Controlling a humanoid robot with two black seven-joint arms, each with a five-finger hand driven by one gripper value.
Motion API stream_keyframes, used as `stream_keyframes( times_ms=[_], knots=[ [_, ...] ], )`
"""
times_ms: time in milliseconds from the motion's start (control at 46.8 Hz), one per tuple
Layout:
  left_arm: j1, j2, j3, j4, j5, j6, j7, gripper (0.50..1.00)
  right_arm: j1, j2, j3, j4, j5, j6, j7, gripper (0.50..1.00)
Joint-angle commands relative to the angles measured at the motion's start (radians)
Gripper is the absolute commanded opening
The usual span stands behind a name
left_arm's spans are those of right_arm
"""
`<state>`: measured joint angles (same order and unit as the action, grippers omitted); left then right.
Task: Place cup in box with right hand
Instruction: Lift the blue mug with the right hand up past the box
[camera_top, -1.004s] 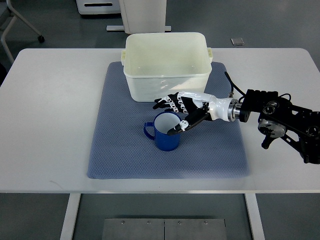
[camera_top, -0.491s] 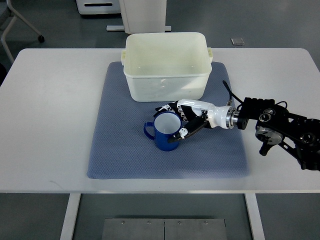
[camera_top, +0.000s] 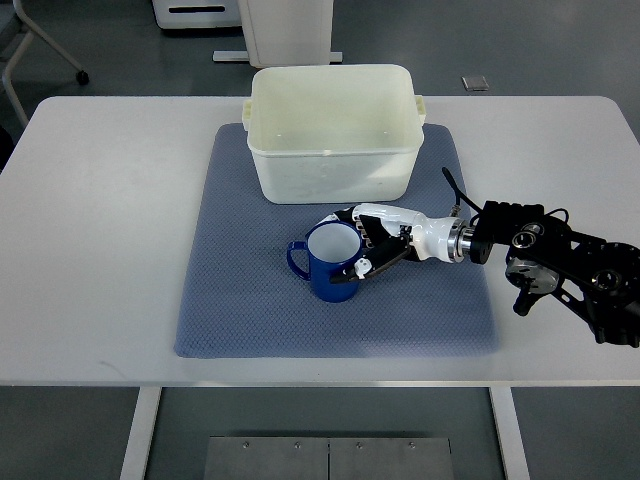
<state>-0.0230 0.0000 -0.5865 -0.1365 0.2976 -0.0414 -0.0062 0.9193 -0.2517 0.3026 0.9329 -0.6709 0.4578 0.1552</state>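
A blue cup (camera_top: 324, 277) with a white inside stands upright on the blue-grey mat (camera_top: 240, 300), its handle pointing left. My right hand (camera_top: 344, 246) reaches in from the right and wraps the cup's right side. Its fingers (camera_top: 338, 218) lie along the far rim and the thumb (camera_top: 357, 268) presses the near side, so it is shut on the cup. The cup rests on the mat. The white box (camera_top: 330, 175) stands open and empty just behind the cup, at the mat's far edge. No left arm shows.
The mat lies in the middle of a white table (camera_top: 100, 250). The black forearm and wrist joints (camera_top: 560, 265) stretch to the right edge. Floor and furniture bases show beyond the table's far side.
My right hand has dropped lower and slid left, and its spread fingers have closed around the cup's body. The cup has stayed in place.
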Motion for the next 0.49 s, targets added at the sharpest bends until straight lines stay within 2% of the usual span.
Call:
stream_keyframes(
  times_ms=[0,235,470],
  knots=[
    [0.0,0.0,-0.001,0.0,0.0,0.0,0.0,1.0,0.0,0.008,0.007,-0.014,0.005,-0.007,-0.003,0.5],
    [0.0,0.0,0.001,0.0,0.0,0.0,0.0,1.0,0.019,-0.001,0.039,-0.008,0.022,-0.021,0.003,0.5],
    [0.0,0.0,0.001,0.0,0.0,0.0,0.0,1.0,0.088,-0.112,0.066,0.066,0.071,-0.011,0.004,0.5]
  ],
)
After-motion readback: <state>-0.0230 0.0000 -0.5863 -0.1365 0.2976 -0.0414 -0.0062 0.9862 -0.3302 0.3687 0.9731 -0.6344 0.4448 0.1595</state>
